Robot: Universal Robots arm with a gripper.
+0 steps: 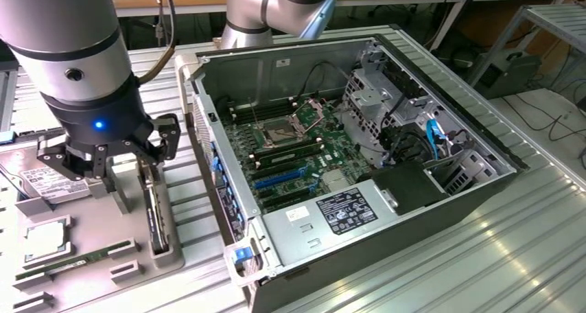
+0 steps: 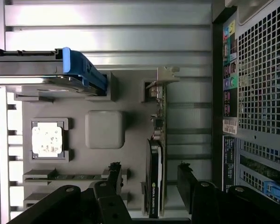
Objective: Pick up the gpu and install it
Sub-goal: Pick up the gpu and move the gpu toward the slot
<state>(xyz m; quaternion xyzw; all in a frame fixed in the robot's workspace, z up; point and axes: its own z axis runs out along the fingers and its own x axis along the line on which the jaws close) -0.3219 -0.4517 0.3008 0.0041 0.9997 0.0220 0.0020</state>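
The gpu [image 2: 155, 182] stands on edge in a slot of the grey parts tray [image 2: 130, 98], its black shroud near my fingers and its silver bracket [image 2: 164, 74] at the far end. In the exterior view the gpu [image 1: 156, 220] is a thin dark card upright on the tray [image 1: 87, 237]. My gripper [image 2: 150, 170] hangs just above it, open, one finger on each side of the card with a gap to both. In the exterior view the gripper [image 1: 136, 182] is at the left, beside the open PC case [image 1: 366, 155].
The tray also holds a hard drive with a blue bracket [image 2: 79, 70], a CPU [image 2: 46, 140] and a thin RAM stick [image 2: 65, 177]. The case's perforated back panel [image 2: 263, 70] stands close beside the tray. Inside the case lies the motherboard [image 1: 293, 155] with blue slots [image 1: 279, 179].
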